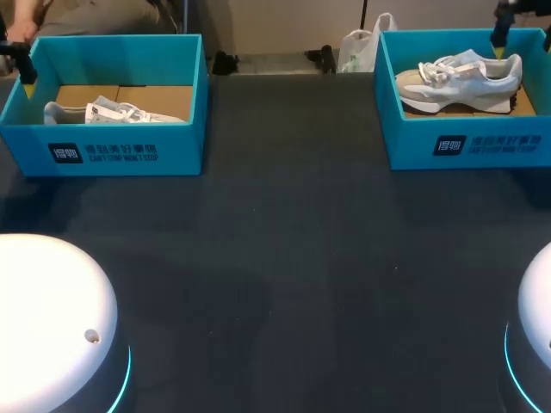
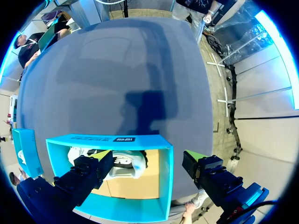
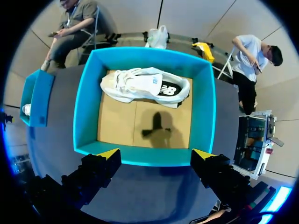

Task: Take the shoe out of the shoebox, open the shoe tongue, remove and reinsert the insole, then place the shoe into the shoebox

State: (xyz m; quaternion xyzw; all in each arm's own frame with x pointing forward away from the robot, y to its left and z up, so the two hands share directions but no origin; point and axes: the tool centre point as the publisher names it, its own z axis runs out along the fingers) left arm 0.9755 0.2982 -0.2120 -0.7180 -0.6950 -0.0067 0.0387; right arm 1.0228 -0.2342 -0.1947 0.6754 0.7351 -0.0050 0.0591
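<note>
Our L gripper (image 2: 148, 157) wide open, fingers straddling side wall of L shoebox (image 2: 166, 182); L shoe (image 2: 125, 167) inside, just beside one finger. Our R gripper (image 3: 156, 153) open, over near wall of R shoebox (image 3: 86, 107); R shoe (image 3: 145, 86) well ahead of fingers. Risk as we judge it: straight descent clips walls and shoves boxes.

The dark counter (image 1: 284, 249) is lit dimly and evenly from above in the head view, with only soft, broad shadows on it. The white arm bases (image 1: 43, 310) are washed out by glare. A compact dark shadow is cast on the cardboard floor of the right shoebox (image 3: 84, 107). A larger, fainter one is thrown across the counter in the left wrist view.
</note>
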